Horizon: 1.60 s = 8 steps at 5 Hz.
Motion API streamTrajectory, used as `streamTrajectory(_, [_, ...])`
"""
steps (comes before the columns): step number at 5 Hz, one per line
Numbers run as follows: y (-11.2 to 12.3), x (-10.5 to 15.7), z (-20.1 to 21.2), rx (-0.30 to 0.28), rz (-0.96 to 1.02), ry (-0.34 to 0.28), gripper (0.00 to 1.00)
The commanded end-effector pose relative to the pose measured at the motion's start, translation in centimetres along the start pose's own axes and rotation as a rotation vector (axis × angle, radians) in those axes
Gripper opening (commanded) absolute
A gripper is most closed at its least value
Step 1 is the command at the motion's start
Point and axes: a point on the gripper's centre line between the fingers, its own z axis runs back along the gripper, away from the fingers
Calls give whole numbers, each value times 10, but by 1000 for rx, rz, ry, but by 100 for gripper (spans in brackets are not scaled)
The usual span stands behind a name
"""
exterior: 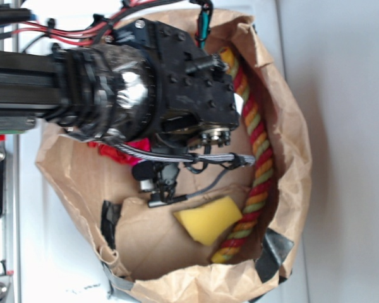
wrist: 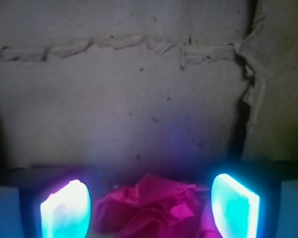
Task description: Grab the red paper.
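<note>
The red paper (wrist: pixel 148 207) sits right between my fingers in the wrist view, a crumpled pink-red wad low in the frame, lying on the creased brown floor of the paper bag (exterior: pixel 290 126). In the exterior view I catch only a sliver of it (exterior: pixel 114 153), poking out from under my wrist housing near the bag's left wall; my arm hides the rest.

My hand (wrist: pixel 150 210) is spread apart: the two glowing pads (wrist: pixel 65 210) stand on either side of the wad with gaps showing, and neither seems to press on the paper yet. I judge that I am at the end of the approach, straddling the target and not yet gripping it. I cannot tell from these views whether the fingertips reach down to the bag floor.

Further out in the bag lie the yellow sponge wedge (exterior: pixel 208 219) and the red-yellow-green twisted rope (exterior: pixel 256 158), curving along the far wall. Both are apart from my fingers, so they should not get caught.

The next move, as I see it, calls for bringing the fingers together on the wad, perhaps after settling a little lower so I take its bulk and not just an upper fold. Paper this light will crush, so a full squeeze is needed, without pinching the bag's floor.
</note>
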Motion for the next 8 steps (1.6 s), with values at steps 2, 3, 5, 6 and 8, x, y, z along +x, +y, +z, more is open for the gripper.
streamTrajectory(2, [-7, -8, 12, 12, -24, -12, 100])
streamTrajectory(3, [-8, -14, 15, 12, -32, -18, 100])
streamTrajectory(5, [-12, -22, 19, -4, -29, -44, 0])
streamTrajectory(6, [-14, -24, 18, -1, -32, -46, 0])
streamTrajectory(8, [-14, -27, 23, -15, -23, -61, 0])
